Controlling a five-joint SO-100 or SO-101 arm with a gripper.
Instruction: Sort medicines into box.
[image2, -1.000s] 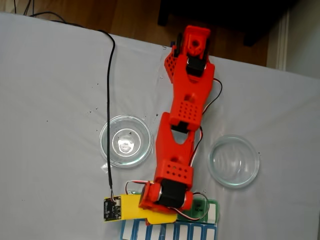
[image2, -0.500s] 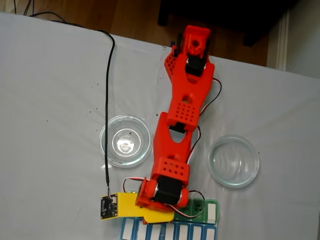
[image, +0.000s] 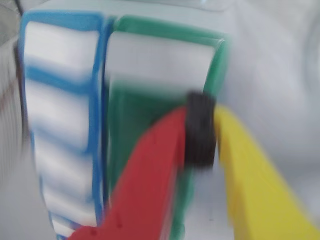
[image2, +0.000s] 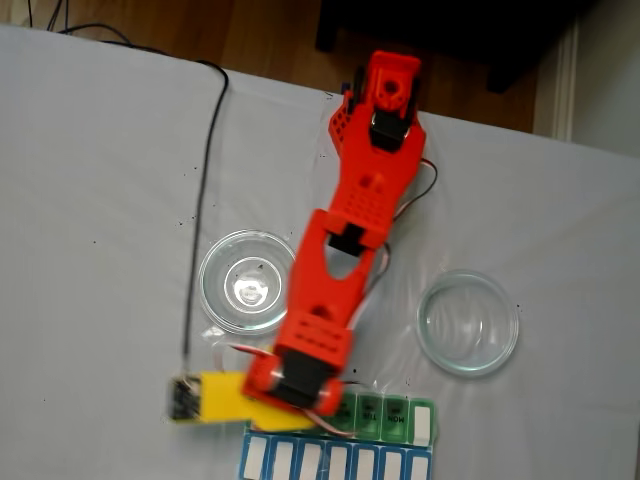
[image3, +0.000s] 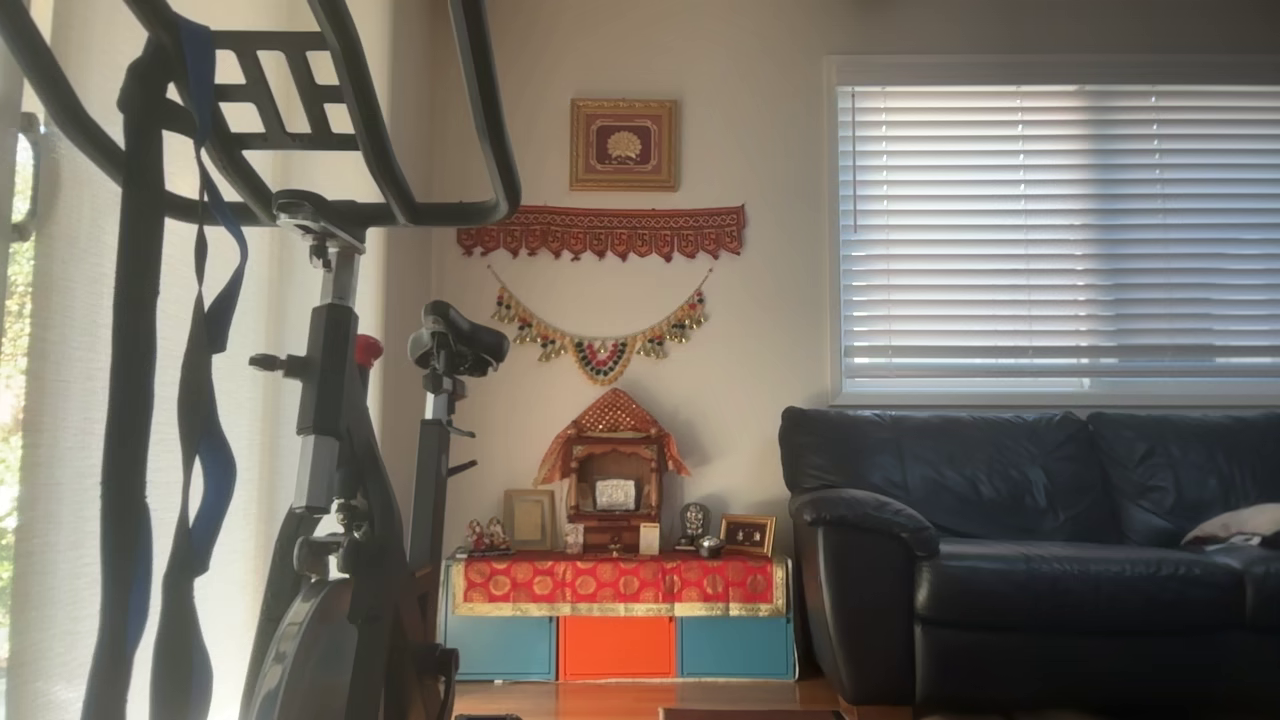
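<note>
Two glass dishes (image2: 250, 282) flank the arm (image2: 335, 270) beside the box (image2: 385, 415).

Top-down fixed camera and close wrist camera sharing the box (image2: 385, 420); other camera facing the room.

One red arm (image2: 340, 250) reaches over the white table (image2: 90, 200). Two round clear glass dishes (image2: 250, 281) (image2: 468, 321) sit there, beside one pill organiser (image2: 390, 440) with a green-lidded and a blue-lidded row.
</note>
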